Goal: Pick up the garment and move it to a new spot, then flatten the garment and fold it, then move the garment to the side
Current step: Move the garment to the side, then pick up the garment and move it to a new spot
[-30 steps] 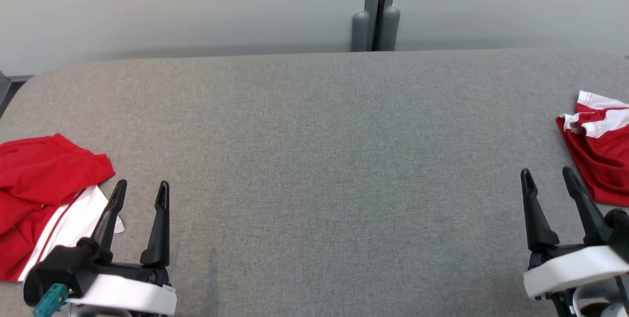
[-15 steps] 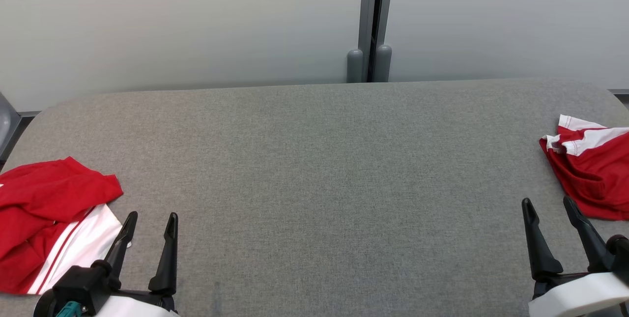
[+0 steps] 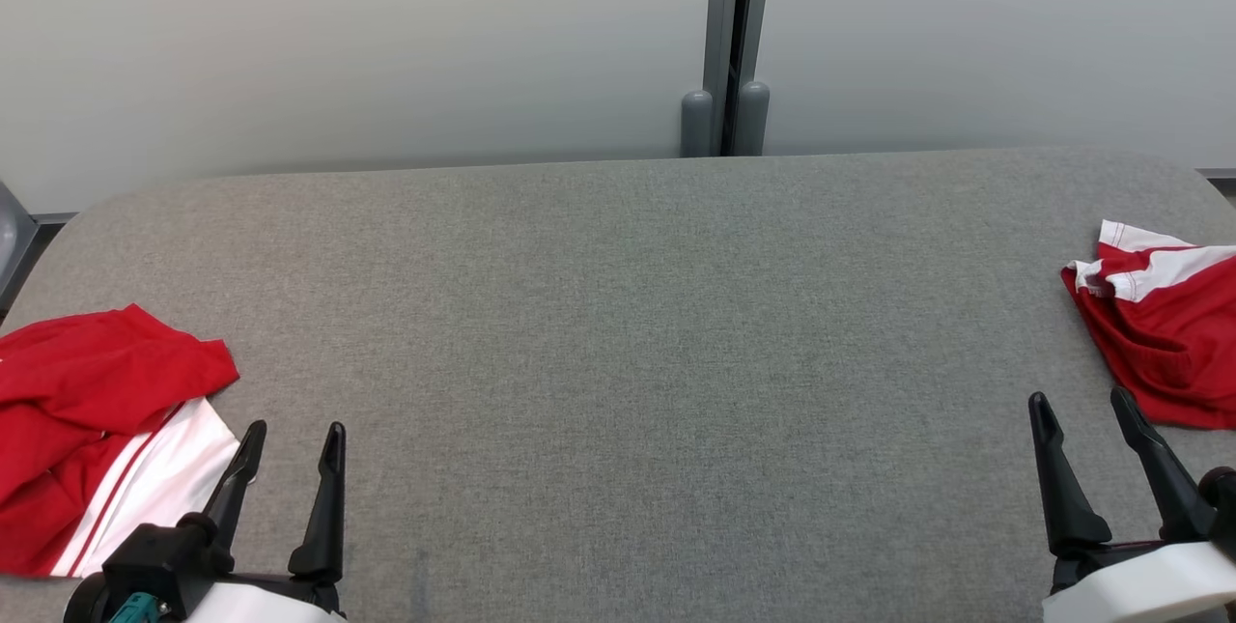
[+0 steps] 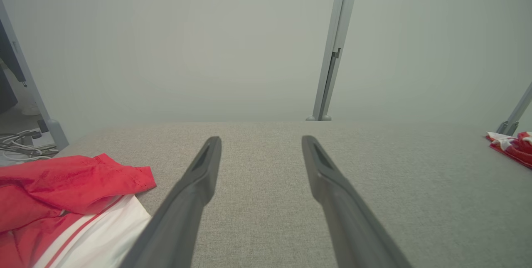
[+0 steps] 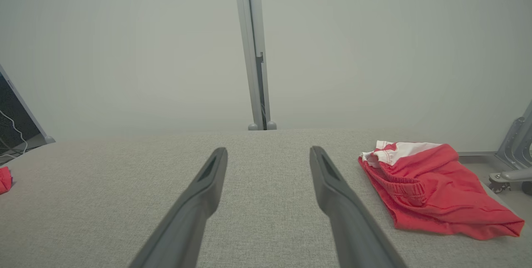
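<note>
Red-and-white shorts (image 3: 1168, 353) at right, crumpled garment (image 3: 87, 382) at left of grey table (image 3: 618, 314): judged light, limp; pinch a raised fold. Left gripper (image 3: 295, 427), right gripper (image 3: 1080, 396): both spread wide, empty.

garments: 2, left garment (image 3: 87, 382), right garment (image 3: 1159, 353) | grippers: 2, left gripper (image 3: 295, 431), right gripper (image 3: 1080, 398) | fingers (image 4: 195, 193) per gripper: 2 | table (image 3: 618, 314): 1 | post (image 3: 729, 24): 1

left claw (image 3: 294, 437): jaws apart, empty | right claw (image 3: 1081, 403): jaws apart, empty
</note>
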Robot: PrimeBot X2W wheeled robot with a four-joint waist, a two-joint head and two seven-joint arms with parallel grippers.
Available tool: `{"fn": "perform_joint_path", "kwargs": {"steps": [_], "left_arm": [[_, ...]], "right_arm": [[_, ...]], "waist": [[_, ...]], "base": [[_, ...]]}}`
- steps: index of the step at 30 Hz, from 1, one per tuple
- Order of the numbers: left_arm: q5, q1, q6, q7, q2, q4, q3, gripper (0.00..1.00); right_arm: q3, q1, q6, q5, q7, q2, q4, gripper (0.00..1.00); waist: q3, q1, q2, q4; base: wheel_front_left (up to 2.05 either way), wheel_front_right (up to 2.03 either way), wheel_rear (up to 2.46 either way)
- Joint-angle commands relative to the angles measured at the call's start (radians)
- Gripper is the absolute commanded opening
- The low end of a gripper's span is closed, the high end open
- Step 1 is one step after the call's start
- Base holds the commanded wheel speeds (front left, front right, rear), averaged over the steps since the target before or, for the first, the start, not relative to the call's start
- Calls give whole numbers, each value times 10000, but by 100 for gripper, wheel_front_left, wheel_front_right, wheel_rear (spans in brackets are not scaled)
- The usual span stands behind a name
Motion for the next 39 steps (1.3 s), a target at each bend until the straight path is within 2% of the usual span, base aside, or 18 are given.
{"fn": "perform_joint_path", "kwargs": {"steps": [1, 16, 24, 30, 39], "left_arm": [[-47, -24, 10, -39, 88, 27, 19, 100], [-167, -321, -97, -136, 212, 199, 10, 100], [-344, -554, -140, -233, 214, 326, 152, 100], [-385, -745, -94, -343, 260, 389, 361, 100], [-537, -858, -121, -498, 193, 412, 635, 100]], "right_arm": [[-36, 41, 3, 47, 20, -45, -16, 100], [-38, -15, 3, 172, -147, -45, 81, 100], [-22, -116, 3, 232, -212, -45, 33, 100], [261, -223, 3, 308, -215, -42, 19, 100], [916, -565, 3, 387, -111, -45, 189, 100]], "waist": [[22, 0, -1, -1], [195, 0, -1, -3], [302, 0, -1, 388], [408, 0, -1, 1320], [340, 0, -1, 3238]], "base": [[0, 0, 0], [0, 0, 0], [0, 0, 0], [0, 0, 0], [0, 0, 0]]}}
